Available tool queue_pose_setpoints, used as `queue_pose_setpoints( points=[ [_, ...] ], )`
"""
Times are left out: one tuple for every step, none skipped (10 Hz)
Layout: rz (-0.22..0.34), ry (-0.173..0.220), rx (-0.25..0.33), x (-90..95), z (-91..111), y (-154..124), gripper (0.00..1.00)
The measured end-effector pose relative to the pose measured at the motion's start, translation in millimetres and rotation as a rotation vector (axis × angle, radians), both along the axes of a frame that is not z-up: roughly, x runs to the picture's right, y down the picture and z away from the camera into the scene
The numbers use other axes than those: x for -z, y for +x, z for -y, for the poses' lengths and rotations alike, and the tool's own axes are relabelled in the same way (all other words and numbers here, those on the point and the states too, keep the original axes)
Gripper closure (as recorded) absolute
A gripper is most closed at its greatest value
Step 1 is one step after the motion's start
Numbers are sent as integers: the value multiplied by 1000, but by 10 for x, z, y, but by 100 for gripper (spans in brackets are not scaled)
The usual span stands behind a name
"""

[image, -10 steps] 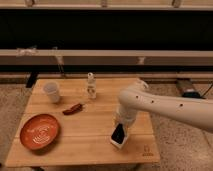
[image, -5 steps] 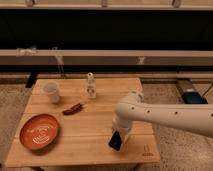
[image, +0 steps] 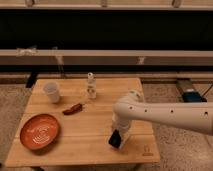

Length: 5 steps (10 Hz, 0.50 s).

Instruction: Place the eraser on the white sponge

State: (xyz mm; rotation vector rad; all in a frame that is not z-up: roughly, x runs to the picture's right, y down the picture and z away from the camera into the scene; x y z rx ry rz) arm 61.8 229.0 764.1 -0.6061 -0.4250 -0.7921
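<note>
Gripper (image: 120,134) is down low at the front right of the table (image: 80,131), arm reaching in from the right. The eraser (image: 114,139) sits right at its tip, a dark block tilted against the wood. Whether the gripper has a hold on it or has let go, I cannot tell from here. And the sponge? No sign of it: either hidden under the gripper or out of view.

My read is that this is the placing step, right at the set-down. The next move calls for the eraser to lie flat on the sponge, then a clean lift straight up so nothing drags.

Everything else is well off to the gripper's far side: the chili (image: 73,108), the plate (image: 39,131), and beyond them the cup (image: 51,92) and bottle (image: 90,86). Nothing blocks the way. The table's front edge is close, so that's the one to watch.
</note>
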Motion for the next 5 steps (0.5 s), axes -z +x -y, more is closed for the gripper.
queue_pose_setpoints(
  points=[
    [-9,-3,4,-51,3,35,93],
    [-11,-5,7,-86,7,42,86],
    [-13,-7,11,-135,21,62,72],
    [-14,-11,11,-158,23,80,64],
    [-15,-15,11,-172,27,93,57]
  ],
)
